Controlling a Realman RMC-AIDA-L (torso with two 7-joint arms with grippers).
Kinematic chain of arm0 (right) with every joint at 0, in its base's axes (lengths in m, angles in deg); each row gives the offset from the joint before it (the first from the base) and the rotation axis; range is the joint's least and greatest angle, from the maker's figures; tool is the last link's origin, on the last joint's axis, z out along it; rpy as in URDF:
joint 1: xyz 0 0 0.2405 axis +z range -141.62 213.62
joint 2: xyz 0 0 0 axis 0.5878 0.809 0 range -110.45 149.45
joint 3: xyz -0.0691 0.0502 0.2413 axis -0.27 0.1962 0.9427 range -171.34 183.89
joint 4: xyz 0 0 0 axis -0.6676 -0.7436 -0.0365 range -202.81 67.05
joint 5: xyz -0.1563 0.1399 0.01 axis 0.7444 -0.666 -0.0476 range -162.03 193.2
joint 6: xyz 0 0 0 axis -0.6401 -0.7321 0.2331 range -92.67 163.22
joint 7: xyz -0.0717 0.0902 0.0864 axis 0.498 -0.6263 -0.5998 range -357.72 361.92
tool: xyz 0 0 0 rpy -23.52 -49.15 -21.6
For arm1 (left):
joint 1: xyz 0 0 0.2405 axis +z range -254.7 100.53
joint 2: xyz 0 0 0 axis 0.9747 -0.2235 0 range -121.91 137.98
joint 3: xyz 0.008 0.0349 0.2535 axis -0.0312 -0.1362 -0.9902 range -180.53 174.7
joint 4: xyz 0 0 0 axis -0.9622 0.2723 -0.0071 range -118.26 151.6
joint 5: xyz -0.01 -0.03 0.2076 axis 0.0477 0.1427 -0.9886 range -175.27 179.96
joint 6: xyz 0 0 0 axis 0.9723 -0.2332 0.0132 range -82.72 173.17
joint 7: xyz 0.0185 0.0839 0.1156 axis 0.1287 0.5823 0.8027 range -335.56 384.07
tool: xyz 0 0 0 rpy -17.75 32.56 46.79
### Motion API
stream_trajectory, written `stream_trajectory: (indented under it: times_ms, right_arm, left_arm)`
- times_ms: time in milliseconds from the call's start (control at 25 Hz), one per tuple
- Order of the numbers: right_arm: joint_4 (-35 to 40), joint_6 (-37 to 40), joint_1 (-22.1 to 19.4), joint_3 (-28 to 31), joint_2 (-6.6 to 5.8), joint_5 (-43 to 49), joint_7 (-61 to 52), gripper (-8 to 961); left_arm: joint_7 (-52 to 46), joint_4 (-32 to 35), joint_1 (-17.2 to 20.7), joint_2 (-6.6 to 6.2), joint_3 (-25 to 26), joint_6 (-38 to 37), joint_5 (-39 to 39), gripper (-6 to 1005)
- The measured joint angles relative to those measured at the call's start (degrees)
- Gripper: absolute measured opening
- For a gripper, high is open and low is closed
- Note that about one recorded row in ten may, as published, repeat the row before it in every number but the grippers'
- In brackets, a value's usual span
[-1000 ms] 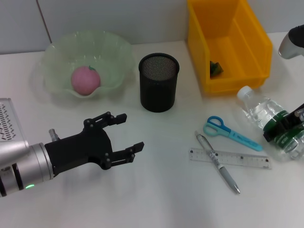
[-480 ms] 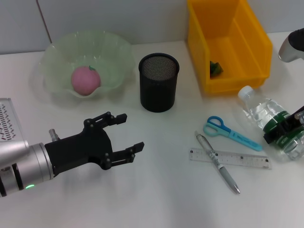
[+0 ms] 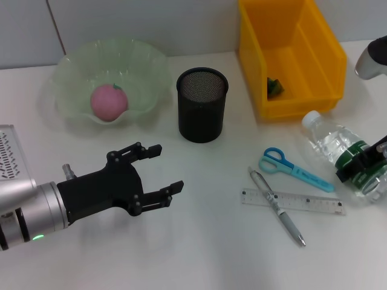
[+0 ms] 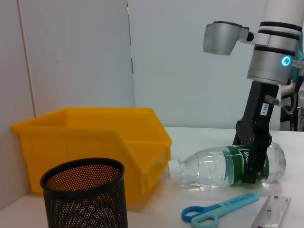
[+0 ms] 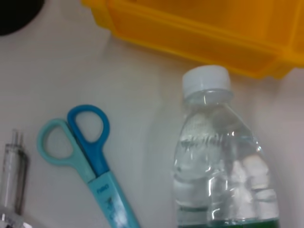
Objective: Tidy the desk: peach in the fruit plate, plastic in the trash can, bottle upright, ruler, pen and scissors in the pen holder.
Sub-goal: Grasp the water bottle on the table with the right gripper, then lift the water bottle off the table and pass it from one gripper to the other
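While the left gripper point(image 3: 158, 171) hangs open and empty over bare table at near left, the head view shows the peach point(image 3: 109, 101) in the fruit plate point(image 3: 72, 72) at far left, the pen holder point(image 3: 202, 104) mid-table, and the scissors point(image 3: 293, 168), pen point(image 3: 277, 207) and ruler point(image 3: 292, 201) lying right of centre. From the left wrist view, the right gripper point(image 4: 253, 156) closes on the green-labelled body of the lying bottle point(image 4: 213, 166), just beside the yellow trash can point(image 4: 95, 142). Close up in the right wrist view, the bottle's cap point(image 5: 206, 79) stops just short of the can's wall, open table between bottle and scissors.
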Motion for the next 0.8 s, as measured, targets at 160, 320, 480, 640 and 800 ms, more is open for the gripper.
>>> stream_trajectory:
  times_ms: [160, 320, 480, 640, 800]
  right_arm:
    - [2.25, 0.58, -1.18, 0.0, -0.01, -1.7, -0.01, 791]
    - [5.6, 1.36, -2.97, -0.03, -0.07, -3.04, 0.0, 780]
    - [7.93, 1.78, -4.69, -0.94, -0.09, -4.5, 0.01, 773]
    - [10.84, 3.06, -6.69, -1.38, 0.0, -6.48, 0.41, 773]
    - [16.07, 4.6, -10.3, -1.47, 0.17, -11.82, 2.92, 773]
  left_arm:
    - [0.0, 0.0, 0.05, 0.0, 0.0, 0.0, 0.0, 816]
    - [0.0, 0.0, 0.09, 0.0, 0.0, 0.0, 0.0, 816]
    - [0.0, 0.0, 0.08, 0.0, 0.0, 0.0, 0.0, 815]
    - [-0.06, 0.0, 0.03, 0.0, 0.0, -0.01, 0.11, 815]
    - [-0.19, 0.0, 0.13, 0.0, 0.12, -0.74, 0.41, 815]
